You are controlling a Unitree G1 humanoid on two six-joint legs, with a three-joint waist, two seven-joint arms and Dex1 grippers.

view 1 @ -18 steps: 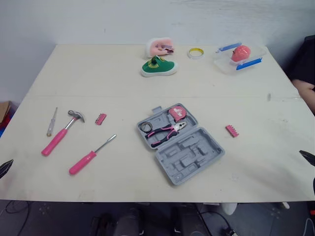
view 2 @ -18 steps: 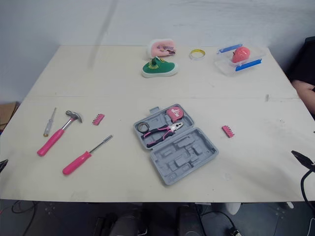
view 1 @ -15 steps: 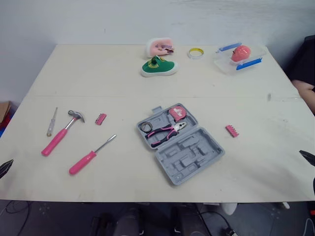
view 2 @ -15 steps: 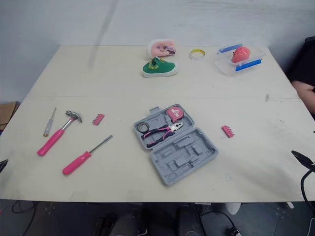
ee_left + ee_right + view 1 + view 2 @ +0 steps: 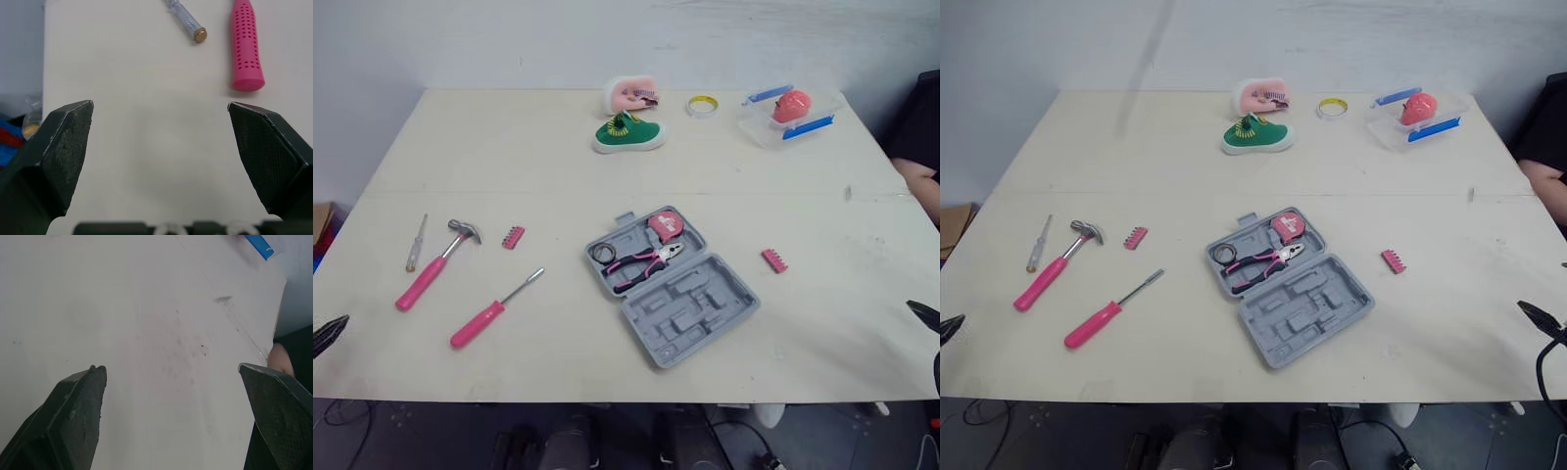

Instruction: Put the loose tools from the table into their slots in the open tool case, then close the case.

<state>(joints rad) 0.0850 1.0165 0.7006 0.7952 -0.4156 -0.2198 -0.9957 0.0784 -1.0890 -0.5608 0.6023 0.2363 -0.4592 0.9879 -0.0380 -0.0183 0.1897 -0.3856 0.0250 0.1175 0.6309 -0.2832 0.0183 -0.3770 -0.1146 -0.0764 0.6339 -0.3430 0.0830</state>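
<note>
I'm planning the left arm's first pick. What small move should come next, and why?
Probably ease the left gripper forward toward the pink hammer: its fingers are open and empty, the hammer's handle lies just ahead, and the tool case has bare slots.

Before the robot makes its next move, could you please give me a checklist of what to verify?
1. Tool case open, flat: ok.
2. Left pincer open, empty: ok.
3. Right pincer open, empty: ok.
4. Hammer and pink screwdriver apart, free to grasp: ok.
5. Bit strip right of case slotted: not ok.
6. Which slot fits the hammer: cannot tell.
</note>
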